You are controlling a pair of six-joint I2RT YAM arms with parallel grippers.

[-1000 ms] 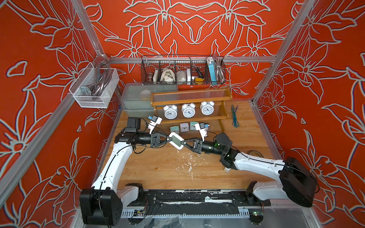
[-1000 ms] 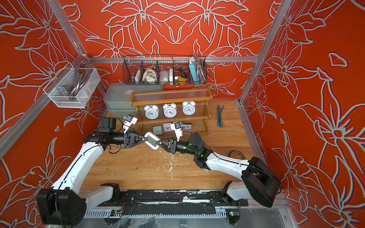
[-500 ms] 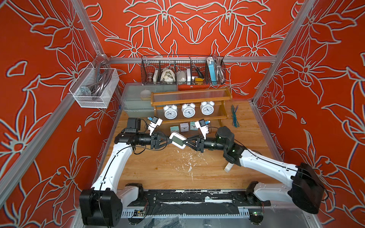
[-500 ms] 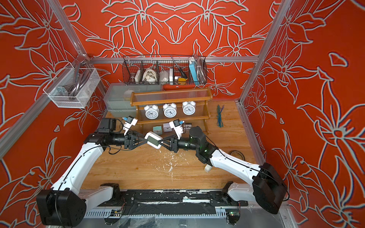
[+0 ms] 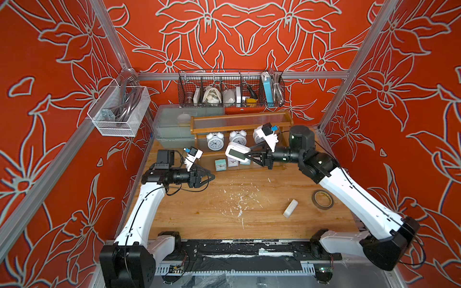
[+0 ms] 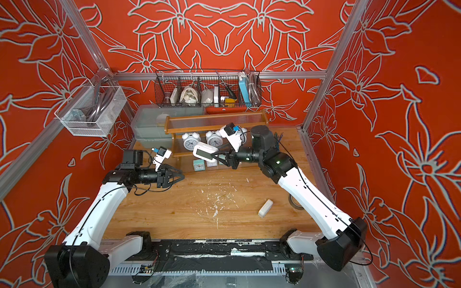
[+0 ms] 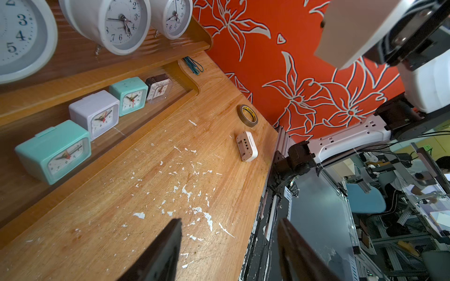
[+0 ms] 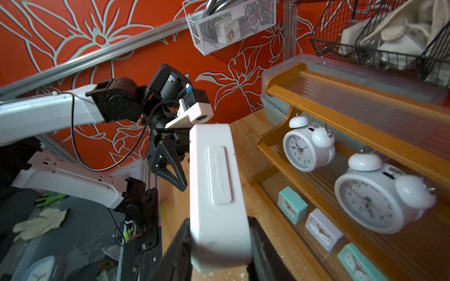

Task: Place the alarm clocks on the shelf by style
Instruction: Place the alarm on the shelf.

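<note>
Two claws sit mid-frame in both top views. The right claw is clamped on a white digital clock, raised before the middle tier of the shelf, where three twin-bell clocks stand; square clocks line the lowest tier. The left claw, centre-left, gapes empty above the bench. A second digital clock lies lower right, near the tape roll.
</note>
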